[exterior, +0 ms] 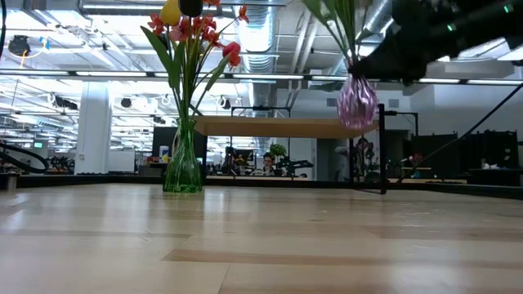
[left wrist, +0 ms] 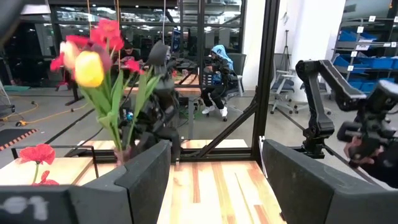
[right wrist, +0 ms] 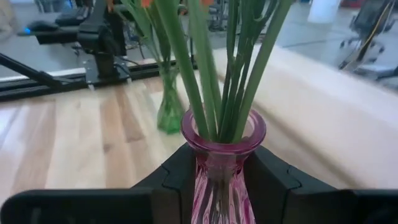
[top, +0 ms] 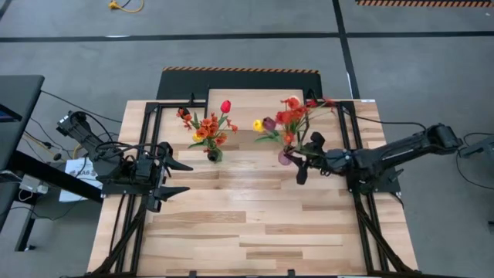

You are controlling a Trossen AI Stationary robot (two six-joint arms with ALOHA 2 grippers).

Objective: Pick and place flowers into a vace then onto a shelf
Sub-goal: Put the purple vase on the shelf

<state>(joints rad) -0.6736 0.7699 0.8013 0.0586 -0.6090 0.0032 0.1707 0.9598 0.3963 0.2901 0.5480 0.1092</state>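
A pink glass vase with several flowers in it hangs above the table's middle right, and my right gripper is shut on it. In the low view the pink vase is well clear of the tabletop. A green glass vase with its own flowers stands on its base on the table in front of the shelf. My left gripper waits open at the table's left, touching nothing. My right gripper pinches the pink vase's narrow neck, just below the flared rim, between its two fingers. The fingers come nearly level from the table's right side. The vase is upright and lifted clear, its stems standing up out of the mouth.
The shelf's wood top on thin black legs stands at the table's far edge behind both vases. Black frame rails run along the table's left and right sides. Bare slatted tabletop lies toward the near edge.
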